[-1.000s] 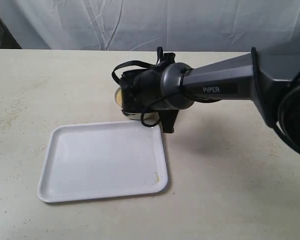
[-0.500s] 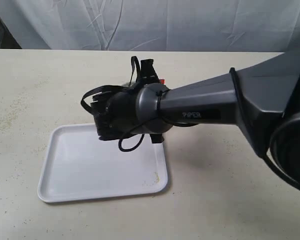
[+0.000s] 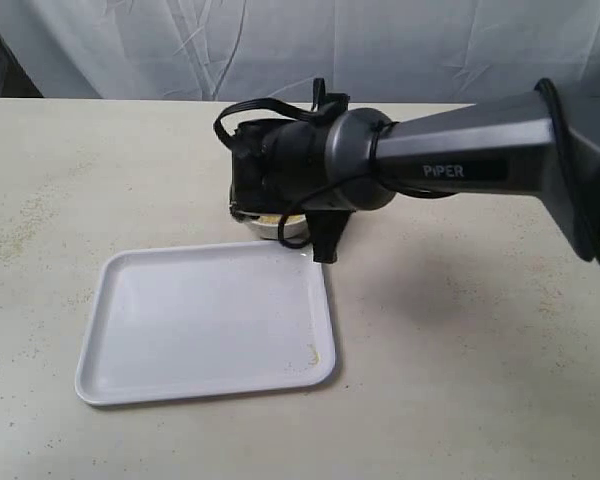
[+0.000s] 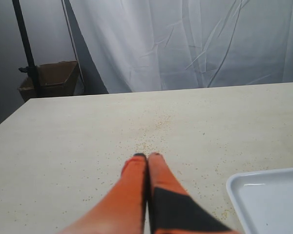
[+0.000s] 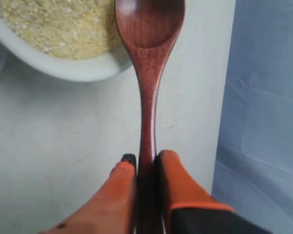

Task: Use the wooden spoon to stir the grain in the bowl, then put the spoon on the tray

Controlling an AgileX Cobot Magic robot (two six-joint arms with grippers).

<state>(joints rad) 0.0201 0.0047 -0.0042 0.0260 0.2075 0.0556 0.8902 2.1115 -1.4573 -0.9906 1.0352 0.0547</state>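
Note:
The dark reddish-brown wooden spoon (image 5: 149, 53) is held by its handle in my right gripper (image 5: 145, 158), which is shut on it. Its oval head lies over the rim of the small white bowl (image 5: 73, 70), at the edge of the yellow-tan grain (image 5: 53, 22). In the exterior view my right arm's wrist (image 3: 300, 180) covers most of the bowl (image 3: 283, 228), and the spoon and fingers are hidden there. The big white tray (image 3: 210, 320) lies just in front of the bowl. My left gripper (image 4: 147, 156) is shut on nothing, well above the table beside a tray corner (image 4: 268, 200).
Loose grains (image 4: 151, 141) are scattered on the beige tabletop ahead of the left gripper, and a few lie in the tray's near right corner (image 3: 313, 352). A white cloth backdrop (image 3: 380, 50) hangs behind the table's far edge. A cardboard box (image 4: 51, 80) stands off the table.
Half a second ago the right wrist had swung left over the tray's far edge. It is now back to the right, over the bowl, much as one second ago.

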